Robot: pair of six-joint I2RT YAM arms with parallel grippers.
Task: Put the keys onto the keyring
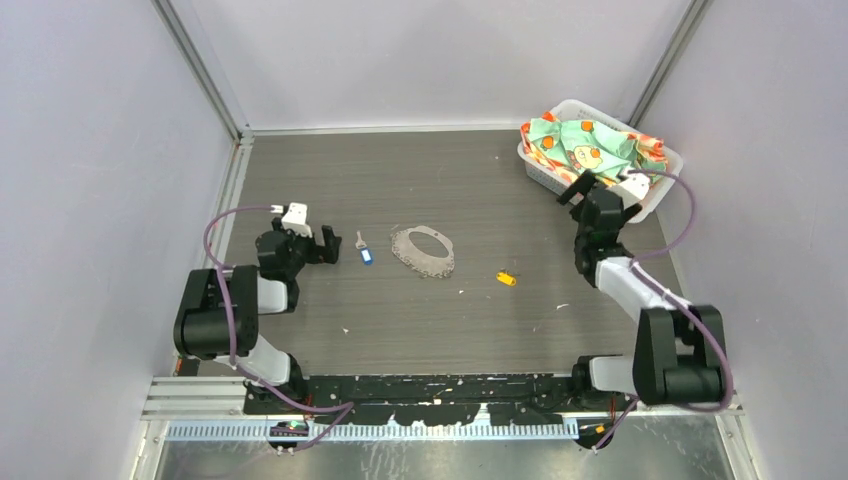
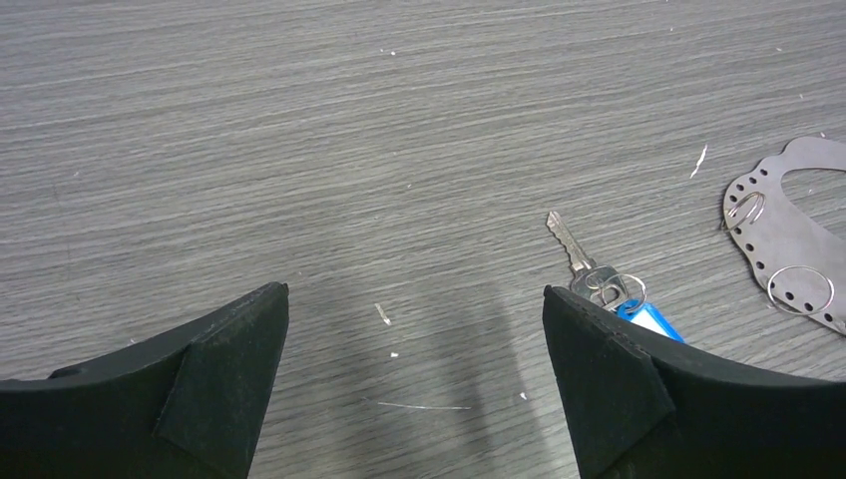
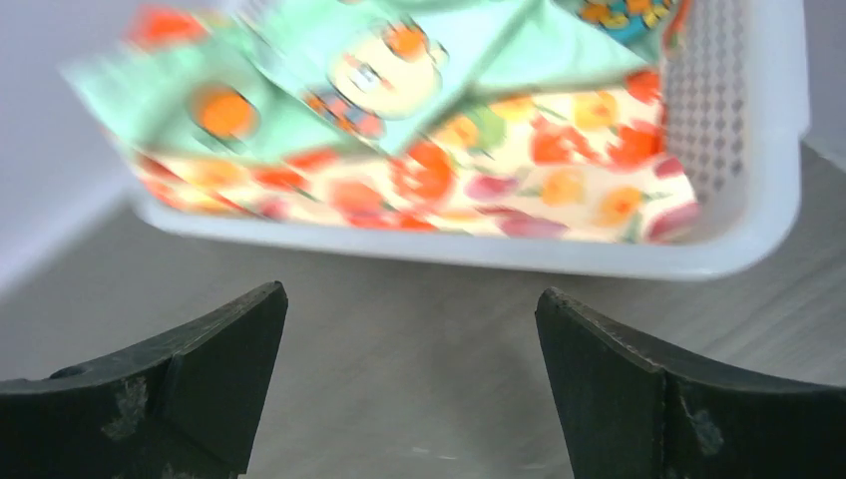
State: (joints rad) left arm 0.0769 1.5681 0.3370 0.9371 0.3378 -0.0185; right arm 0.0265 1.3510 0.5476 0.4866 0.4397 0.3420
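Note:
The blue-headed key (image 1: 364, 251) lies flat on the table just right of my left gripper (image 1: 327, 244). In the left wrist view that key (image 2: 589, 264) sits beside my right finger, its blue head partly hidden, and my left gripper (image 2: 414, 299) is open over bare table. The keyring (image 1: 424, 250), a stiff, flat grey loop, lies at the table's middle; its edge (image 2: 788, 235) shows small split rings. The yellow-orange key (image 1: 507, 279) lies right of the loop. My right gripper (image 1: 573, 190) is open near the basket; between its fingers (image 3: 409, 299) there is only bare table.
A white basket (image 1: 660, 190) holding patterned cloth (image 1: 585, 145) stands at the back right, close in front of my right gripper (image 3: 758, 239). Small white flecks lie scattered on the wood-grain table. Grey walls close in the sides and back.

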